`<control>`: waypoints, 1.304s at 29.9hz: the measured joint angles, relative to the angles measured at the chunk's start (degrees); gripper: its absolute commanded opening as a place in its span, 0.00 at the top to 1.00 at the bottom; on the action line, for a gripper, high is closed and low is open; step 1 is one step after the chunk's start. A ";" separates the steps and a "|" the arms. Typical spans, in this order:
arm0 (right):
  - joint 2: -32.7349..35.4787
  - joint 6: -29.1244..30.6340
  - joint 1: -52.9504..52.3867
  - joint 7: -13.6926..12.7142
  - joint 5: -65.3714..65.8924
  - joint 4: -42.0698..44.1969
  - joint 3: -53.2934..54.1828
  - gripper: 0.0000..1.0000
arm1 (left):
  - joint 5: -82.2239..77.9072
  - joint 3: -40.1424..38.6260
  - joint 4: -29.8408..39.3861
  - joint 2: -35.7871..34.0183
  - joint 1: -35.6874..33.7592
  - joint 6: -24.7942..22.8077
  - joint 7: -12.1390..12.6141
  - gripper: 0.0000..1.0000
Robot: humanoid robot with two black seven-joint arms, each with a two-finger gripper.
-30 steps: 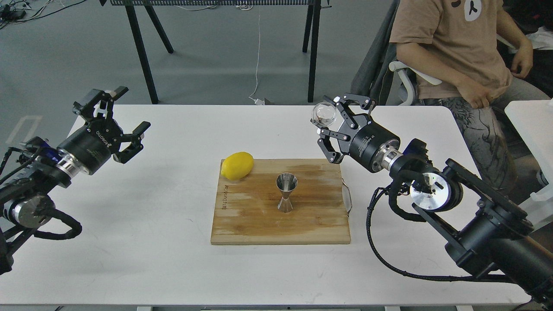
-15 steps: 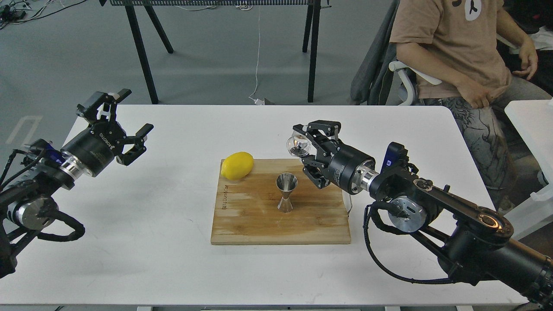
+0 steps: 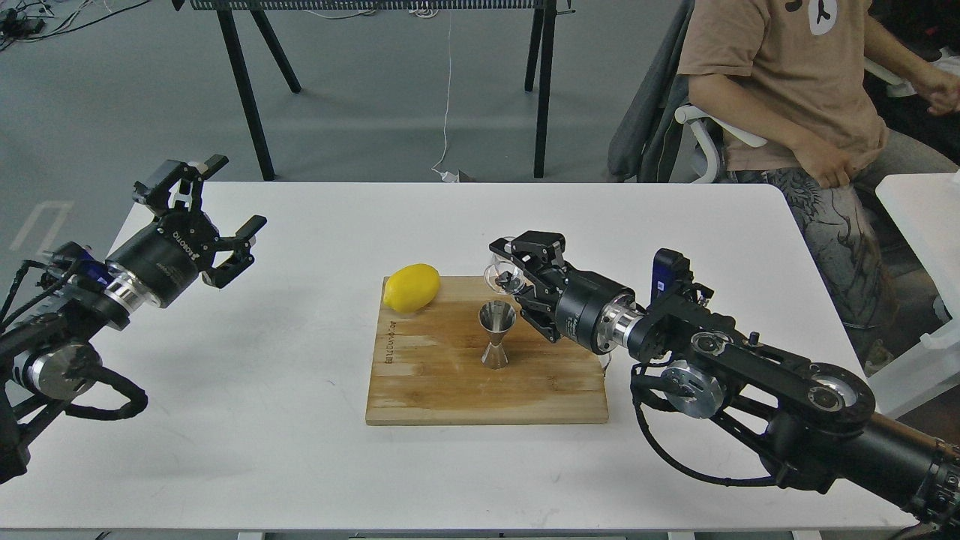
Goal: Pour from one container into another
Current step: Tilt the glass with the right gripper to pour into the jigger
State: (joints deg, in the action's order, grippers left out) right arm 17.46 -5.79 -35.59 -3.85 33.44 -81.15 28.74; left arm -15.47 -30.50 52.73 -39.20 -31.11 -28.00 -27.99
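Right gripper [image 3: 516, 271] is clamped on the cup [image 3: 498, 271], held just above the jigger [image 3: 496, 334]; left gripper [image 3: 215, 214] is held wide open, empty.

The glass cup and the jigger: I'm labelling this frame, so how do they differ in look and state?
The glass cup is clear and colourless; the jigger is shiny steel, hourglass-shaped. The glass cup is held off the board in the right gripper, just above and behind the jigger's mouth; the jigger stands upright and untouched on the cutting board. Both are small open vessels.
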 measured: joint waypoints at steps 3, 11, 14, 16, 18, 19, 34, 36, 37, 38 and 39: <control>0.07 0.00 -0.89 0.05 0.98 0.16 -0.91 0.60 | 0.00 0.00 0.00 0.00 0.00 0.00 0.00 0.01; 0.19 0.00 -2.94 0.08 2.67 0.38 -3.22 0.60 | 0.00 0.00 -0.61 0.05 0.00 0.00 -0.02 0.01; 0.25 0.00 -3.19 0.08 3.91 0.40 -3.34 0.60 | 0.00 0.06 -0.72 0.05 0.00 0.00 -0.02 0.01; 0.28 -0.08 -3.37 0.08 5.19 0.45 -3.54 0.60 | 0.00 0.08 -0.72 0.05 0.00 0.00 -0.02 0.01; 0.34 -0.21 -3.49 0.08 5.77 0.47 -4.08 0.60 | 0.00 0.08 -0.72 0.03 0.00 0.00 -0.02 0.01; 0.35 -0.24 -3.57 0.08 5.88 0.47 -4.36 0.60 | 0.00 0.09 -0.72 0.03 0.00 0.00 -0.02 0.01; 0.55 -0.34 -4.12 0.08 9.96 0.66 -5.82 0.60 | 0.00 0.09 -0.72 0.06 0.00 0.00 -0.02 0.01; 0.57 -0.34 -4.38 0.08 10.38 0.77 -6.61 0.60 | 0.00 0.09 -0.72 0.06 0.00 0.00 -0.02 0.01; 0.64 -0.37 -4.51 0.08 10.51 0.87 -6.91 0.60 | 0.00 0.09 -0.71 0.06 0.00 0.00 -0.02 0.01; 0.74 -0.40 -4.57 0.08 10.58 0.95 -7.07 0.60 | 0.00 0.09 -0.71 0.06 0.00 0.00 -0.02 0.01; 0.83 -0.43 -4.61 0.08 10.63 1.01 -7.20 0.60 | 0.00 0.09 -0.71 0.06 0.00 0.00 -0.02 0.01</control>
State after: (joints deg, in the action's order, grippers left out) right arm 18.29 -6.22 -40.21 -3.77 44.07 -80.14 21.54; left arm -15.47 -30.41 52.02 -39.14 -31.11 -28.00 -28.01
